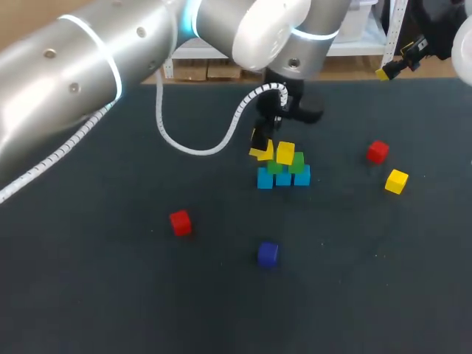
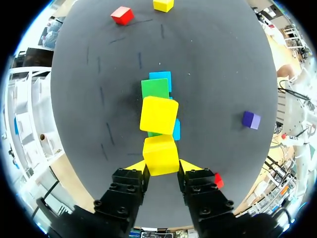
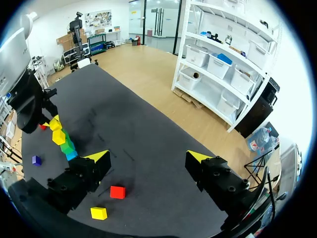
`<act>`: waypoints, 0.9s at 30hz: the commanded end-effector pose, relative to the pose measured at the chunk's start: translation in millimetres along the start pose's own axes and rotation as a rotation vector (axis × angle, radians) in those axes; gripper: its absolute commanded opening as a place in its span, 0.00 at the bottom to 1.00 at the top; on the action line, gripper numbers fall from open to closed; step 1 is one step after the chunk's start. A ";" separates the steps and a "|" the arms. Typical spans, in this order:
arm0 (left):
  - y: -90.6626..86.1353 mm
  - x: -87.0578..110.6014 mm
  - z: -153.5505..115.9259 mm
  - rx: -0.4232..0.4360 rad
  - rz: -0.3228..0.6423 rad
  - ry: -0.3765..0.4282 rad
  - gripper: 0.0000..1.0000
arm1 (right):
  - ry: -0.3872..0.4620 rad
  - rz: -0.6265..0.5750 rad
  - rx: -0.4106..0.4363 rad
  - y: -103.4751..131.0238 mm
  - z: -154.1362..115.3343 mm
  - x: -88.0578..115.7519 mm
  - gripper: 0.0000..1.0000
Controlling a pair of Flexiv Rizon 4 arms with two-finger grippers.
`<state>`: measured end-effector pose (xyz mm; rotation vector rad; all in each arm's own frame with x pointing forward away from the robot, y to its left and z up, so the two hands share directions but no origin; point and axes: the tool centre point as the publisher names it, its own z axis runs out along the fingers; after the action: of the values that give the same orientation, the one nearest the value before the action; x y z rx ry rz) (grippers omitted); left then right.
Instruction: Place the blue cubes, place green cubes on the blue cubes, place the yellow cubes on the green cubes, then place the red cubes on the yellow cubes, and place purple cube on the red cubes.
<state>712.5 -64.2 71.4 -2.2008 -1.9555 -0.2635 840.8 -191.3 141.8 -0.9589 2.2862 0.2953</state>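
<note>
Blue cubes (image 1: 283, 178) stand three in a row near the middle of the dark table (image 1: 110, 295) in the head view. Two green cubes (image 1: 297, 163) sit on them, and a placed yellow cube (image 1: 285, 153) tops the greens. My left gripper (image 1: 260, 147) hangs just beside this pile, clamped on a held yellow cube (image 1: 258, 154) level with the placed one. Lying loose are one red cube (image 1: 180, 222) and a purple cube (image 1: 268, 254) nearer the robot, with the other red cube (image 1: 377, 152) and a loose yellow cube (image 1: 396, 181) off toward my right arm's side

From the left wrist, both yellow tips press the held yellow cube from two sides. Just ahead of it the placed yellow cube rests on green, with blue showing beneath and beyond. Whether the two yellow cubes touch, I cannot tell

From the right wrist, my right gripper (image 3: 147, 158) is spread wide with nothing between its fingers. The other red cube and the loose yellow cube lie beside one finger, and the pile stands well apart ahead
</note>
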 end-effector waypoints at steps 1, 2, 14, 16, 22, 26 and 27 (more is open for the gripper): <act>-3.5 5.3 3.3 -0.010 -0.001 -0.006 0.27 | -0.001 0.000 0.000 0.5 -1.4 0.7 1.00; -2.9 5.5 4.0 -0.009 -0.001 -0.005 0.28 | -0.001 0.000 0.000 0.5 -1.4 0.7 1.00; 5.1 0.8 1.1 -0.032 0.030 0.005 0.29 | -0.001 0.000 0.000 0.5 -1.4 0.7 1.00; 6.4 -0.2 0.7 -0.031 0.034 0.010 0.29 | -0.001 0.000 0.000 0.5 -1.4 0.7 1.00; 9.4 -4.9 0.9 -0.021 0.053 0.016 0.32 | -0.001 0.000 0.000 0.5 -1.4 0.7 1.00; 10.3 -7.8 0.6 -0.021 0.065 0.016 0.33 | -0.001 0.000 0.000 0.5 -1.4 0.7 1.00; 10.7 -8.2 0.7 -0.020 0.066 0.017 0.34 | -0.001 0.000 0.000 0.5 -1.4 0.7 1.00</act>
<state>716.2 -68.8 67.9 -2.2745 -1.8864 -0.2962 840.8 -191.3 141.8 -0.9589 2.2862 0.2952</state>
